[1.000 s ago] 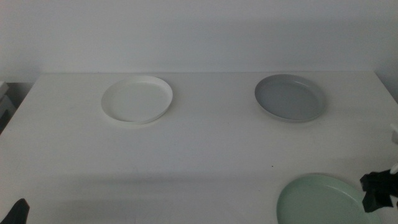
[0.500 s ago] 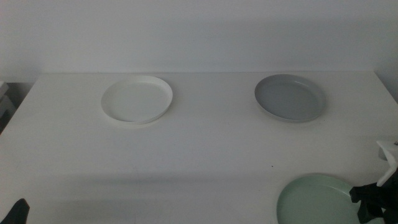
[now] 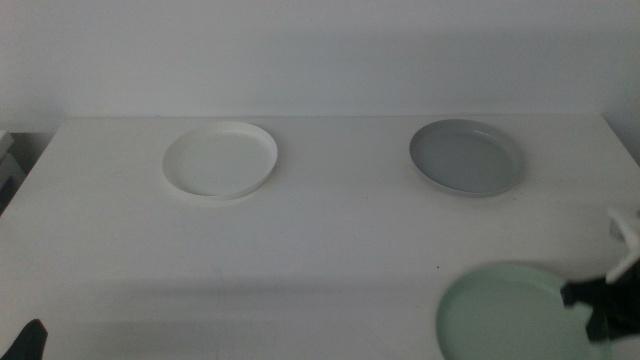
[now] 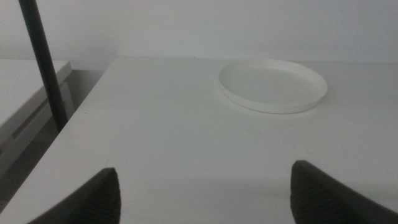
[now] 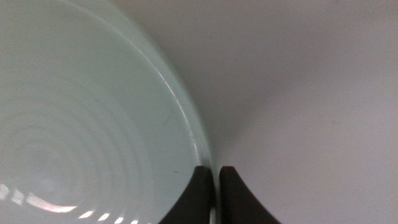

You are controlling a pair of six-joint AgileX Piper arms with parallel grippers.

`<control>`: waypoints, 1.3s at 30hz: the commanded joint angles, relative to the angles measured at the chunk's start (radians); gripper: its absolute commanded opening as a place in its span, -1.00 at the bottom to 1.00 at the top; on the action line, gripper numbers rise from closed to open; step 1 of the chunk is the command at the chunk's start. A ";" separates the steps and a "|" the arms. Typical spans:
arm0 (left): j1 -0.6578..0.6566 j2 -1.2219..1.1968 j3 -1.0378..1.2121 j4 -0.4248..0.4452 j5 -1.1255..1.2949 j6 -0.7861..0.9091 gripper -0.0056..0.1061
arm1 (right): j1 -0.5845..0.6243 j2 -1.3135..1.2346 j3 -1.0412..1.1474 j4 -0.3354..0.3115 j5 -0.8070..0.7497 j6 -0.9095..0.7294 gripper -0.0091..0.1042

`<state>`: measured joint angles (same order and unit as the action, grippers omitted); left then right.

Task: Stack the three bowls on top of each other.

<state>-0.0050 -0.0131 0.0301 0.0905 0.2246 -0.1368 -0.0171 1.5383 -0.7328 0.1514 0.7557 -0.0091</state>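
A: Currently, we start with the table [image 3: 320, 250], which carries all three bowls, none stacked yet. What has changed?

B: We note that the mint green bowl [image 3: 505, 315] at the near right corner has shifted. Compared with half a second ago it sits slightly further left and looks larger and higher in the middle view, so we judge that it is being lifted off the surface, though we cannot confirm clearance beneath it.

A: And the other two?

B: We find the grey bowl [image 3: 466, 157] at the far right and the white bowl [image 3: 220, 160] at the far left unmoved, well apart from each other.

A: State the grippers.

B: We see the right gripper [image 5: 212, 186] with its jaws closed narrowly on the mint green bowl's rim, one jaw inside, one outside. The left gripper [image 4: 202, 196] waits at the near left edge, jaws spread wide and holding nothing, facing the white bowl.

A: Meaning for the task?

B: We judge that the grasp phase is complete and the transport phase is starting. The grey bowl is the nearer candidate base.
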 commanded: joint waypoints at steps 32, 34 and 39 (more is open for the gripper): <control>-0.003 -0.014 0.006 -0.010 -0.071 -0.010 0.71 | 0.413 0.362 -0.577 0.209 -0.029 0.020 -0.84; -0.003 -0.014 0.006 -0.010 -0.071 -0.010 0.71 | 0.413 0.374 -0.576 0.204 -0.030 0.020 -0.83; -0.003 -0.014 0.006 -0.010 -0.071 -0.010 0.71 | 0.413 0.392 -0.576 0.197 -0.037 0.019 -0.68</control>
<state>-0.0050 -0.0131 0.0301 0.0905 0.2246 -0.1368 0.3960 1.9767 -1.2786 0.3576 0.7356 0.0235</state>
